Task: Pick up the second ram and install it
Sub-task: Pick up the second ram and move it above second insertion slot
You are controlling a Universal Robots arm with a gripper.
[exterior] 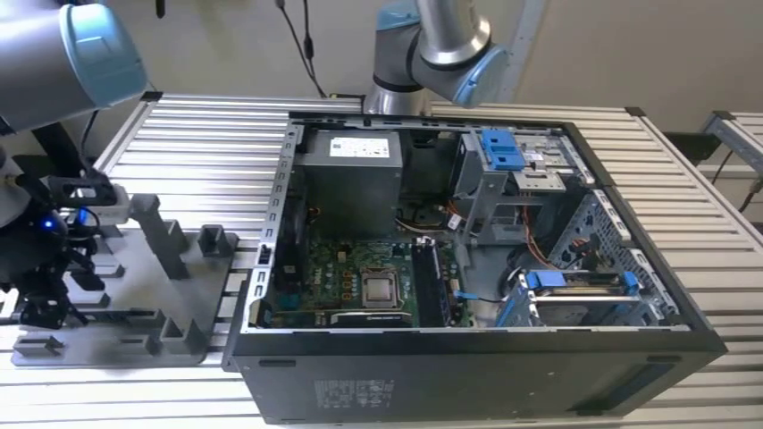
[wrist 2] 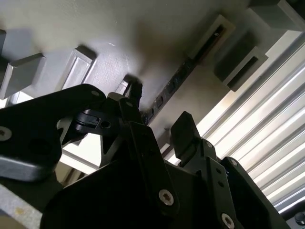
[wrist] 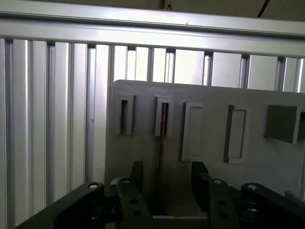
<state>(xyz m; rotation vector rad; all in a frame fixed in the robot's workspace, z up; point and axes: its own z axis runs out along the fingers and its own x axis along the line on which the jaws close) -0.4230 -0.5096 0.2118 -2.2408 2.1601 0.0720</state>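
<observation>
black second ram (wrist: 162,136), one stick, seemingly between the spread claw (wrist: 167,172).

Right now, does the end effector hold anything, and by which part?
Nothing is held. The open end effector straddles the ram, which stands on edge in the tray, with a gap on each side.
</observation>
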